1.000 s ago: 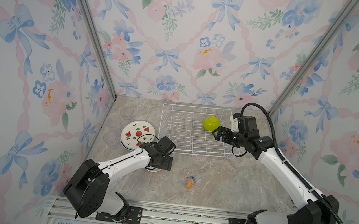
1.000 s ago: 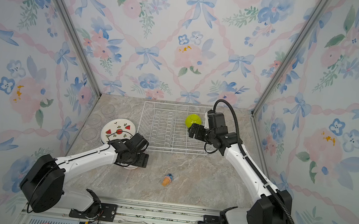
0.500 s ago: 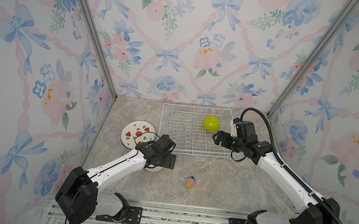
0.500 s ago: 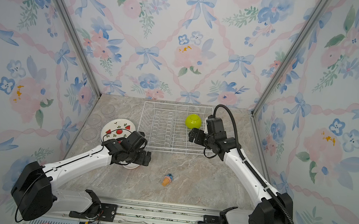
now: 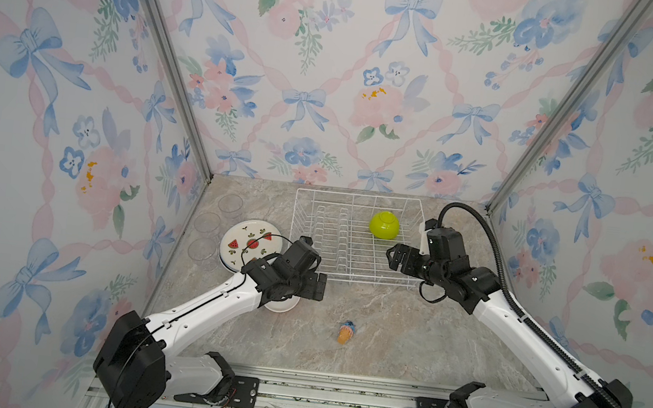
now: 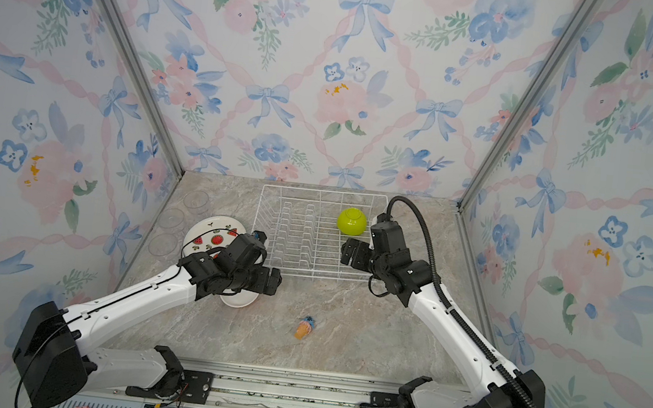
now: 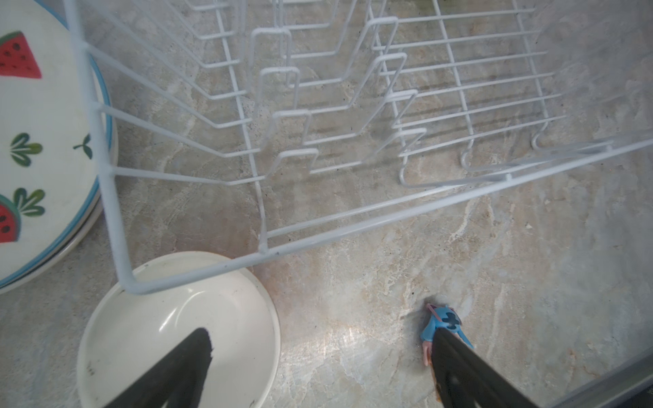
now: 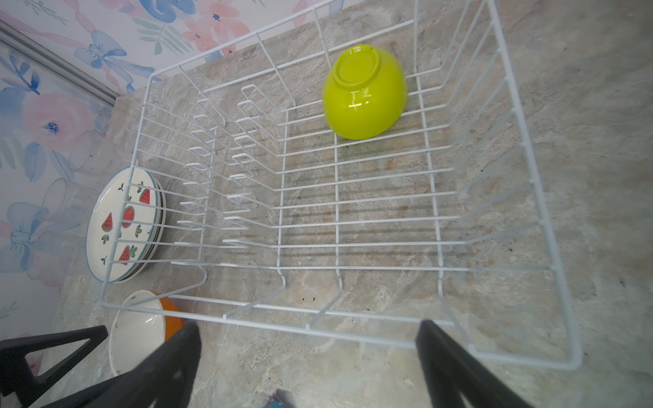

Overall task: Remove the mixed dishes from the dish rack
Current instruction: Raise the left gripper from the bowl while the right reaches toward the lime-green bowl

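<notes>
Changed: left gripper (image 7: 321,342) has lifted off the orange bowl (image 7: 176,318), jaws spread wide, empty. Right gripper (image 8: 307,330) has drawn back toward the rack's (image 5: 359,195) near rim, jaws wide, empty.
Rack: mid-table, one item left inside.
Plates (image 5: 247,242): stacked on the table, just left of the rack.
Green bowl (image 5: 384,225): upside down in the rack's far right part; last piece to unload, probably the right arm's job.
Orange bowl: upright on the table at the rack's near left corner.
Glasses (image 5: 207,223): by the left wall, outside the rack.
Toy (image 5: 345,332): on the table, apart.
</notes>
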### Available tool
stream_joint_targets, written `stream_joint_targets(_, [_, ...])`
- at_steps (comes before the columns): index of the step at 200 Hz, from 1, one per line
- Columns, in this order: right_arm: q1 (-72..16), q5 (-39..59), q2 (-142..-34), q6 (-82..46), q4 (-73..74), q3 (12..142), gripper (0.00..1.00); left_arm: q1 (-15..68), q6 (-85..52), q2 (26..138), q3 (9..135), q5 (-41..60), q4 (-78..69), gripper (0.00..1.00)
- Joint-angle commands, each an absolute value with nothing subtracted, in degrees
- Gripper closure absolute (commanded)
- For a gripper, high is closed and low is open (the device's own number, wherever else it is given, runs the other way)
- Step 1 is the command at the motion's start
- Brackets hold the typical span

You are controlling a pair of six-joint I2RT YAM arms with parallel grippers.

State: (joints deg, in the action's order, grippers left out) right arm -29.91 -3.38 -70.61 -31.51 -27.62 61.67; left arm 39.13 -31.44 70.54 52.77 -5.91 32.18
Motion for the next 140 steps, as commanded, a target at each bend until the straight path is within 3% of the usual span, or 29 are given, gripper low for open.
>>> stream_joint_targets(1, [-31.34, -8.78, -71.57, -28.78, -29.93, 62.44, 0.03, 39.55, -30.53, 67.25, 53.58, -5.44, 31.52, 0.02])
stream_joint_targets(71, [-32.15, -12.52, -81.65, -22.50, -29.81, 69.04, 0.03, 39.55, -31.94, 61.85, 54.02, -6.42, 25.84, 0.02])
stream_joint_targets(140, [-31.44, -20.43, -101.62, -7.93, -30.85, 83.67, 0.03, 39.13, -29.68, 65.07, 56.13, -11.06, 24.31, 0.02])
